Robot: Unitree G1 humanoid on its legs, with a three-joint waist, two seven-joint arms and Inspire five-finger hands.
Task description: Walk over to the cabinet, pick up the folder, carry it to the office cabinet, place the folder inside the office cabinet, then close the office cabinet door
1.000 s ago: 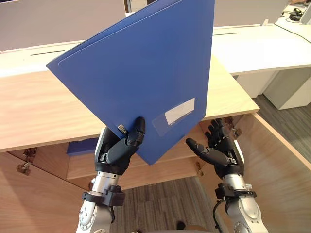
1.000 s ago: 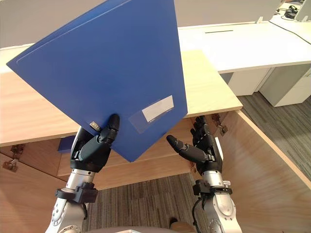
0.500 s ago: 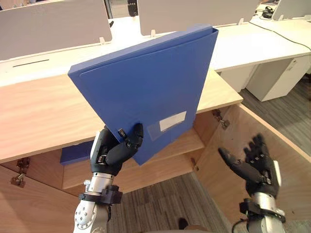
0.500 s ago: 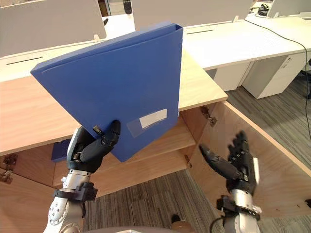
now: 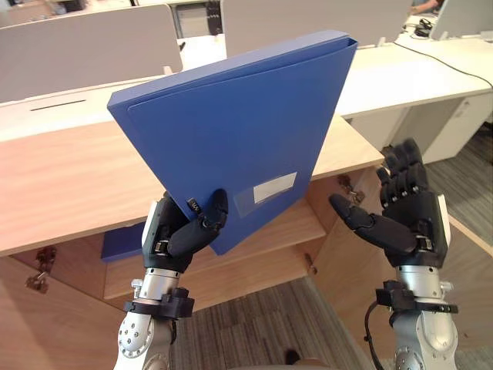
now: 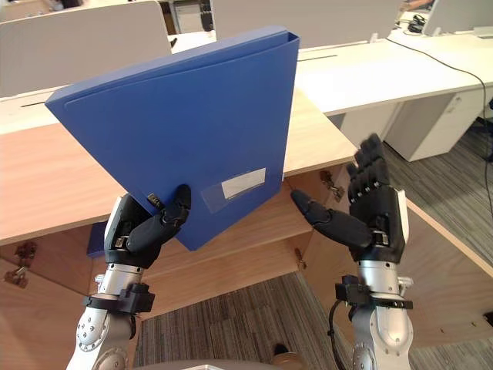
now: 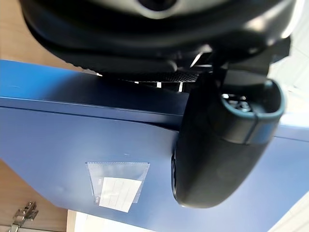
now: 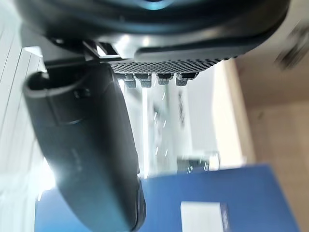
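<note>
Raised now, the right hand (image 5: pixel 404 220) is seen higher at the right of the frame than half a second ago, when it hung low in the corner. The folder (image 5: pixel 239 131) is held much where it was.

Left eye view: the blue folder is gripped at its lower corner by the left hand (image 5: pixel 181 231), thumb laid over the front face, fingers hidden behind. It is held up on a tilt across the upper middle, in front of the wooden cabinet (image 5: pixel 62 185). A white label (image 5: pixel 275 186) is carried low on its face. A shelf (image 5: pixel 300 227) is glimpsed under the folder's corner. The right hand is spread wide, fingers straight, palm turned toward the folder and kept apart from it.

Right eye view: the same scene, and the gap between the spread hand and the folder's edge is plainly seen. The door (image 6: pixel 454 270) is swung open at the lower right, with carpet (image 6: pixel 223 324) along the bottom.

Left wrist view: the thumb is pressed flat on the blue cover, the label just beside it.

Right wrist view: thumb and straight fingers are held clear. The folder is seen past them, untouched.
</note>
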